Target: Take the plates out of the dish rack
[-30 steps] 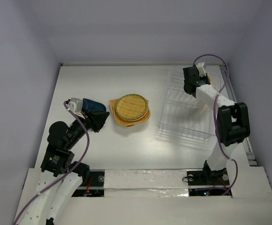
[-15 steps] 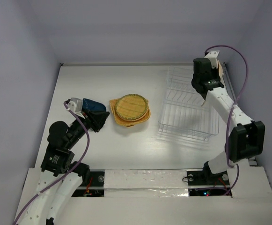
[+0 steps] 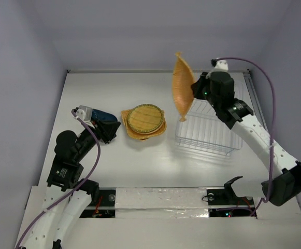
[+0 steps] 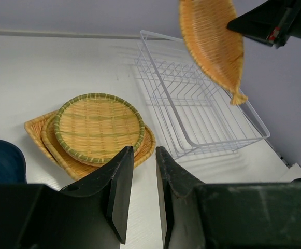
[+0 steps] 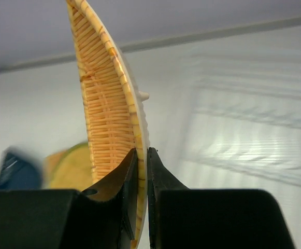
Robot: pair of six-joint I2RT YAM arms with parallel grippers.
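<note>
Carry step of the unloading, and by the look of it the last one: orange-tan, leaf-shaped woven plate (image 3: 181, 88) lifted clear of the clear, thin-tined rectangular dish rack (image 3: 208, 127) and held on edge high over its left side, with no other plate visible among the tines in the top or left wrist views. Already out on the white table (image 3: 98, 88): a stack of orange-tan woven plates (image 3: 143, 122), round green-rimmed one on top, left of the rack and apart from it, plus a small dark blue dish (image 3: 102, 116) just beside the stack. Right gripper (image 5: 138, 168): clamped on the leaf plate's lower rim, one finger on each face, only the woven wall's thickness between the pads; gripped near the middle of its long side. Left gripper (image 4: 144, 187): low over the table by the blue dish, drawn almost together with a thin slit between, nothing in it; whether touching the dish, impossible to tell. Next, in all likelihood: travelling left toward the stack, tipping the plate from upright to flat, lowering onto or beside the pile, and only then parting the jaws, with the plate's hanging tail kept above the rack wire.
</note>
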